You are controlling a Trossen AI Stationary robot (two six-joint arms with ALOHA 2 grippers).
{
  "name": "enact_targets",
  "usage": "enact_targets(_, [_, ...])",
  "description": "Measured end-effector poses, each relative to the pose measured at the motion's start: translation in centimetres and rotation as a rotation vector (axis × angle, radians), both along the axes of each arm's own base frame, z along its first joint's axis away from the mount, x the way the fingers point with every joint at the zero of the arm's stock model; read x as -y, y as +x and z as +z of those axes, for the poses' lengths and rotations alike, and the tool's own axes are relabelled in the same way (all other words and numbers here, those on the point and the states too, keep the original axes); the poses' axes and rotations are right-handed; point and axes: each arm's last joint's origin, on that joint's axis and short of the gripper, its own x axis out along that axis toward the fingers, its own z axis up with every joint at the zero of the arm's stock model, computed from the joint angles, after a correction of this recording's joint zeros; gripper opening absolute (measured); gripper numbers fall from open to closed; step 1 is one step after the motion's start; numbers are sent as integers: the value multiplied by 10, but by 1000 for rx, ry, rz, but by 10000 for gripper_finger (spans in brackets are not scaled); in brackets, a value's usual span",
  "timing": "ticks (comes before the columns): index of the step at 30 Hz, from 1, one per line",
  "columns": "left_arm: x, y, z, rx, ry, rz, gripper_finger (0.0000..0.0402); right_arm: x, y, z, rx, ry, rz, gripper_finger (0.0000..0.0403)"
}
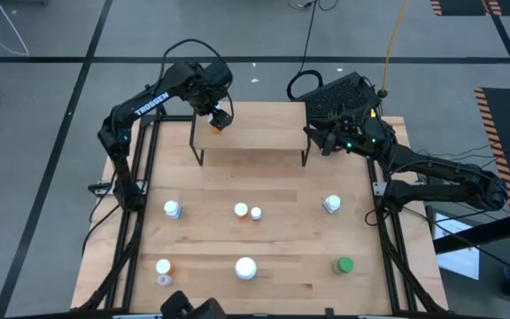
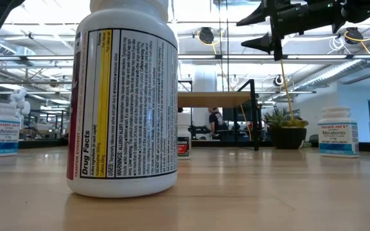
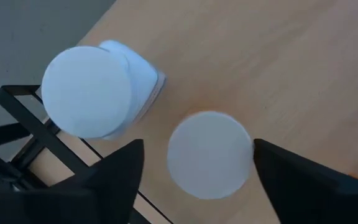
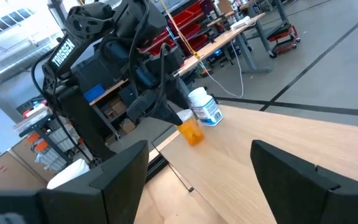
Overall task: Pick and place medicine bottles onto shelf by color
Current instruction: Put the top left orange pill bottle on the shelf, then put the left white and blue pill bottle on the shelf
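The orange bottle [image 1: 218,125] stood on the shelf [image 1: 255,137], up at the 11 o'clock end of the board, and the left gripper [image 1: 220,117] was right over it! Fingers [image 3: 114,171] sat spread either side of its white cap, a clear gap showing on the left side in the left wrist view. Just beside it on the shelf stood a blue-and-white bottle [image 4: 205,107].

Out on the table [image 1: 290,257], 7 more bottles waited: 1 at 9 o'clock [image 1: 173,209], 2 close together near the middle [image 1: 242,210] and [image 1: 256,213], 1 at 3 o'clock [image 1: 331,205], 2 at 7 o'clock [image 1: 163,266] and [image 1: 165,280], a big white-capped one at 6 [image 1: 245,268], plus the green-capped bottle [image 1: 344,265] at 5.

The right gripper [image 1: 328,142] hung by the shelf's 1 o'clock end, fingers [image 4: 120,174] wide apart and empty.
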Motion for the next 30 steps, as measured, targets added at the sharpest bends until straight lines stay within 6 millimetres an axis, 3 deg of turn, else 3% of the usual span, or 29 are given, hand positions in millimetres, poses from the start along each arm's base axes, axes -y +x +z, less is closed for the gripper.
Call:
enact_targets(6, [2,-5,2,-47,20,42,354,0,0,0,-5,2,1,279])
enact_targets(11, [8,-17,13,-104,84,87,360,0,0,0,-5,0,2,279])
enact_targets(17, [26,-30,34,-23,74,96,360,0,0,0,-4,2,2,279])
enact_targets(21, [59,-42,53,20,59,138,360,-1,0,0,6,25,27,279])
enact_targets(24, [100,-54,52,64,28,129,360,-2,1,-1,1,27,56,279])
enact_targets(30, [179,-67,-5,-61,-44,253,360,-4,2,-2,-33,-12,66,279])
